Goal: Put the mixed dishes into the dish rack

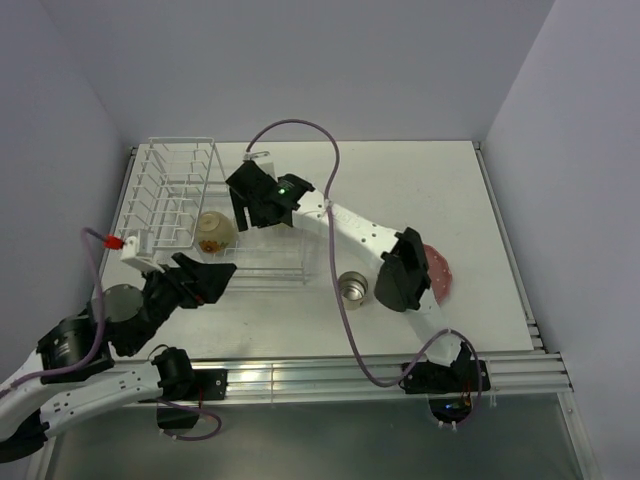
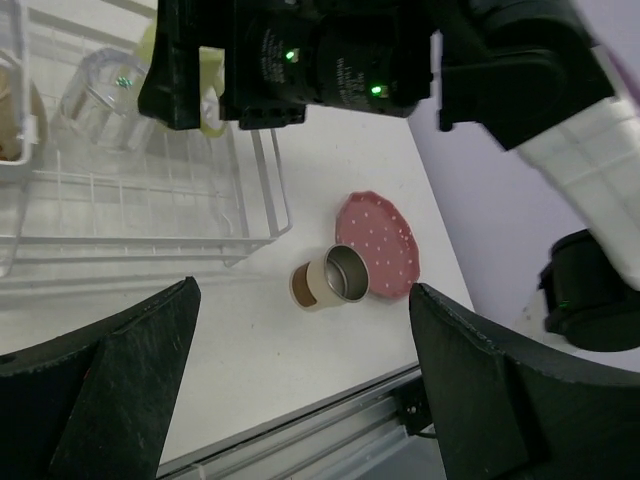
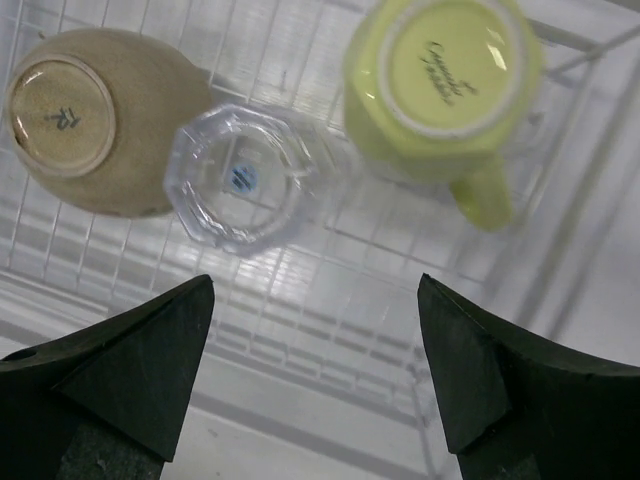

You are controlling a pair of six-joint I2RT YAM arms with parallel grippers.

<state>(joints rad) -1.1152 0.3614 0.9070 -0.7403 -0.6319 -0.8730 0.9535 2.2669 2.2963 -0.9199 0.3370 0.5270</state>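
Right end effector [image 3: 312, 300] released, empty, over wire rack [image 3: 300, 355] holding upturned bowl [image 3: 85, 115], faceted glass tumbler [image 3: 240, 180], glossy mug [image 3: 440, 80]. Left end effector [image 2: 302, 300] released by rack edge. Steel cup [image 2: 330, 280] beside dotted plate [image 2: 380, 240] on open bench [image 2: 330, 160].

Left arm [image 1: 90, 395]: white link shells, black joint housings, one grey round cap [image 1: 122, 300] on the near side of the dish rack [image 1: 170, 190].
Right arm [image 1: 350, 228]: white links, black joint blocks; green light [image 1: 282, 188] on the black wrist, right of the dish rack.
Cables [image 1: 330, 170]: mauve, one per arm; left one ends at a red plug [image 1: 113, 241], near-left of the dish rack.
Left gripper [image 2: 302, 290]: two matte black wedge fingers [image 2: 120, 390], grainy surface.
Right gripper [image 3: 315, 282]: same black wedges.
Bases [image 1: 445, 378]: black blocks, well nearer than the dish rack.
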